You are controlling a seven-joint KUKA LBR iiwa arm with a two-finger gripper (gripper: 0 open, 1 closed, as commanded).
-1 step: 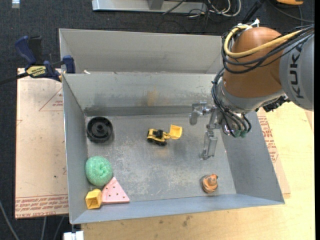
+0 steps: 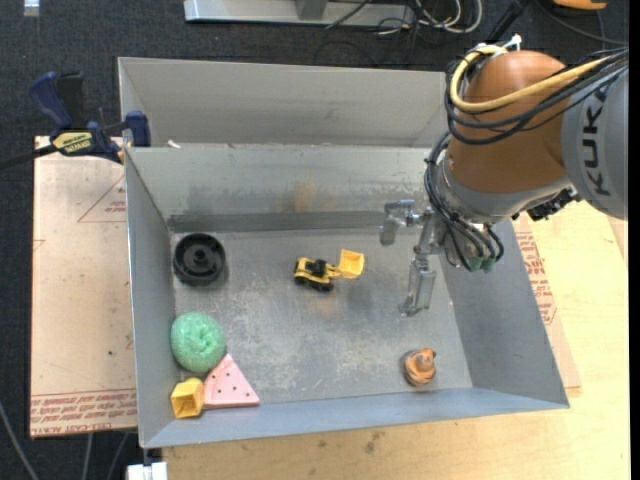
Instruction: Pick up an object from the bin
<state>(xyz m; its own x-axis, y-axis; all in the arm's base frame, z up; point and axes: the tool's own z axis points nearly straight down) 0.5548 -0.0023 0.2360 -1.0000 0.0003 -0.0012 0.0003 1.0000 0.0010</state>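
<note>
Grey bin point(image 2: 300, 353), right side: gripper point(image 2: 408, 266) hangs empty, fingers point(image 2: 420, 283) apart, between yellow toy digger point(image 2: 325, 269) and orange toy point(image 2: 420, 366); centre over one before descending.

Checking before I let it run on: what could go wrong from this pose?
1. The gripper hangs open over the floor between the yellow toy digger and the small orange thing. Closing here would likely catch nothing.
2. It is close to the bin's right wall, so reaching for the orange thing could scrape it.
</note>
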